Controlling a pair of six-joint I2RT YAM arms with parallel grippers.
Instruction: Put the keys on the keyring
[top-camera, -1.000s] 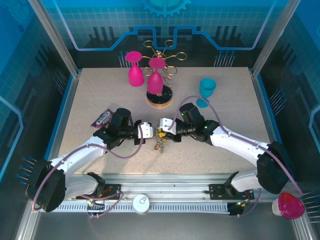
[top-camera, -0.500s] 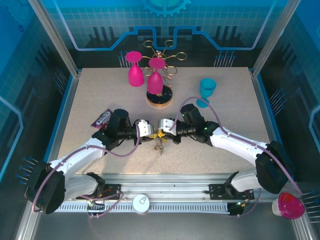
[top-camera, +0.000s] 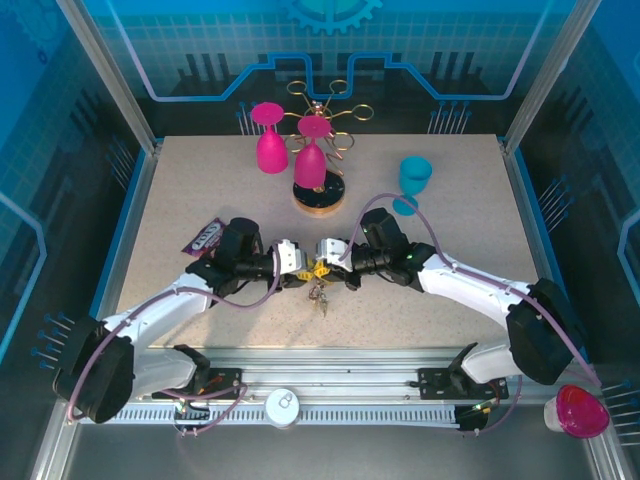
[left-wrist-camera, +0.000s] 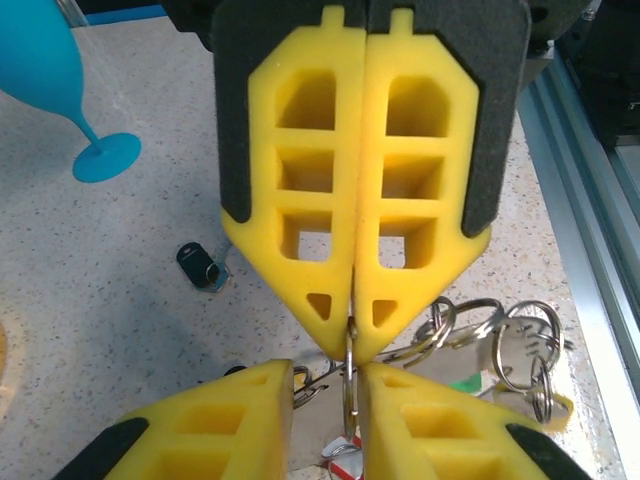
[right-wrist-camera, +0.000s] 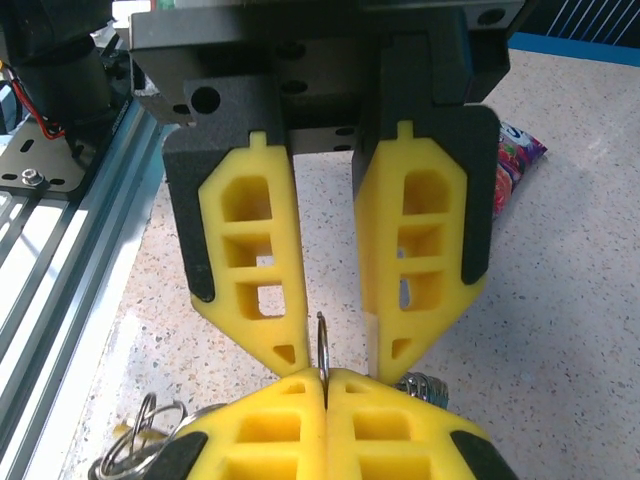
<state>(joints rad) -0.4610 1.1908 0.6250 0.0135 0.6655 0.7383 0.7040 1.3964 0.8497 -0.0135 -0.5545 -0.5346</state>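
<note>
Keyring (left-wrist-camera: 349, 372) stood edge-on at the middle of the table (top-camera: 200, 180), near its front edge, where the two arms met tip to tip. The right gripper (right-wrist-camera: 325, 378) had its yellow fingers pressed together on the thin metal loop. The left gripper (right-wrist-camera: 338, 352) had its fingers apart, with the loop standing in the gap between them and closer to one finger. From above, the left gripper (top-camera: 297, 262) and right gripper (top-camera: 325, 256) sat just beside each other, with the keys (top-camera: 318, 291) bunched just in front of them. In the left wrist view, small split rings (left-wrist-camera: 515, 345) and a green tag (left-wrist-camera: 466, 380) clustered beside the loop, and a black-tagged key (left-wrist-camera: 200, 266) lay apart on the table, near the foot of a blue glass (left-wrist-camera: 60, 100).
</note>
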